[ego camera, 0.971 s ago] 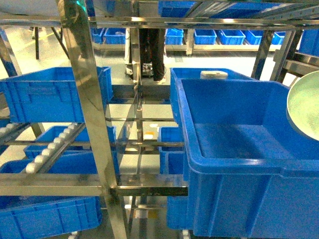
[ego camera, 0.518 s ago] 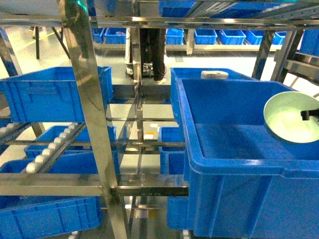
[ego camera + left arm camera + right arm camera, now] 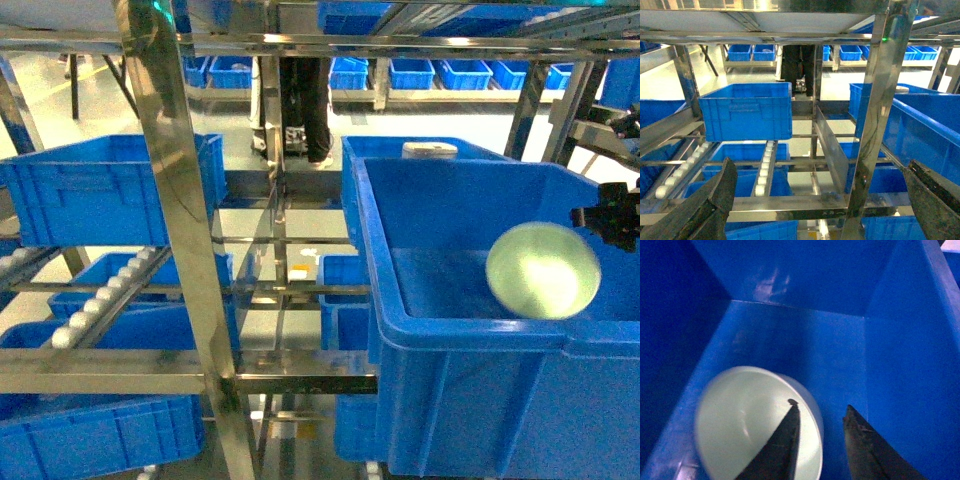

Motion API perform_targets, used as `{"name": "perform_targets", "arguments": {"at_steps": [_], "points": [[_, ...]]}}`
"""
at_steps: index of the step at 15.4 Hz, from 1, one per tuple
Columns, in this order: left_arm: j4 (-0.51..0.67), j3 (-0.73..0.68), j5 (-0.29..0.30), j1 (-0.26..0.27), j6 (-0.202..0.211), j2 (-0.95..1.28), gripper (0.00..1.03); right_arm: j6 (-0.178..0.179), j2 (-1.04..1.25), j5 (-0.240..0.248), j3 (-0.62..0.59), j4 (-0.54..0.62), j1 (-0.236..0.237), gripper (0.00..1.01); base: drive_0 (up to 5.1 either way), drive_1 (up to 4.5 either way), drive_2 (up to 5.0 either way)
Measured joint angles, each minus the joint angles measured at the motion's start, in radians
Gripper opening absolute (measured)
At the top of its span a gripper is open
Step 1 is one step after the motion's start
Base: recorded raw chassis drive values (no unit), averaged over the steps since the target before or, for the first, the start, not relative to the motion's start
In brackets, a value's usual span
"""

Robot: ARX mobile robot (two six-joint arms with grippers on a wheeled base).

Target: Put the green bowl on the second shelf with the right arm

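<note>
Right wrist view, nearest: the right gripper (image 3: 820, 412) shows two dark fingers with a narrow gap between them; one finger (image 3: 785, 440) overlaps the inside of the green bowl (image 3: 745, 425), the other lies outside its rim. Whether the fingers touch the rim cannot be told. The bowl sits blurred inside the large blue crate (image 3: 805, 335), low near its floor.

Head view: the bowl (image 3: 543, 270) appears tilted, its opening facing the camera, within the crate (image 3: 470, 400) on the second shelf (image 3: 300, 382); the right gripper (image 3: 600, 215) is a dark shape just beside the bowl's upper right edge.

Left wrist view: the left gripper (image 3: 820, 200) has its fingers (image 3: 715, 200) spread wide with nothing between them, before the steel post (image 3: 875, 120).

Farther back: a second blue crate (image 3: 110, 190) on the roller tracks (image 3: 100, 300), and rows of distant crates (image 3: 420, 72).
</note>
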Motion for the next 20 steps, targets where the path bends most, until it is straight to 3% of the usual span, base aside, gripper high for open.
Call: {"name": "perform_targets", "arguments": {"at_steps": [3, 7, 9, 11, 14, 17, 20], "points": [[0.0, 0.0, 0.0, 0.0, 0.0, 0.0, 0.98, 0.036, 0.0, 0.006, -0.015, 0.036, 0.006, 0.64, 0.0, 0.0, 0.0], [0.0, 0.0, 0.0, 0.0, 0.0, 0.0, 0.98, 0.096, -0.067, 0.028, -0.13, 0.111, 0.029, 1.0, 0.0, 0.0, 0.0], [0.0, 0.0, 0.0, 0.0, 0.0, 0.0, 0.98, 0.11, -0.189, 0.05, -0.241, 0.201, 0.059, 0.98, 0.0, 0.0, 0.0], [0.0, 0.0, 0.0, 0.0, 0.0, 0.0, 0.98, 0.124, -0.28, 0.059, -0.336, 0.211, 0.073, 0.98, 0.0, 0.0, 0.0], [0.0, 0.0, 0.0, 0.0, 0.0, 0.0, 0.98, 0.145, -0.564, 0.085, -0.61, 0.241, 0.099, 0.98, 0.0, 0.0, 0.0], [0.0, 0.0, 0.0, 0.0, 0.0, 0.0, 0.98, 0.174, -0.881, 0.102, -0.768, 0.128, 0.125, 0.98, 0.0, 0.0, 0.0], [0.0, 0.0, 0.0, 0.0, 0.0, 0.0, 0.98, 0.185, -1.289, 0.118, -0.866, -0.121, 0.158, 0.98, 0.0, 0.0, 0.0]]}}
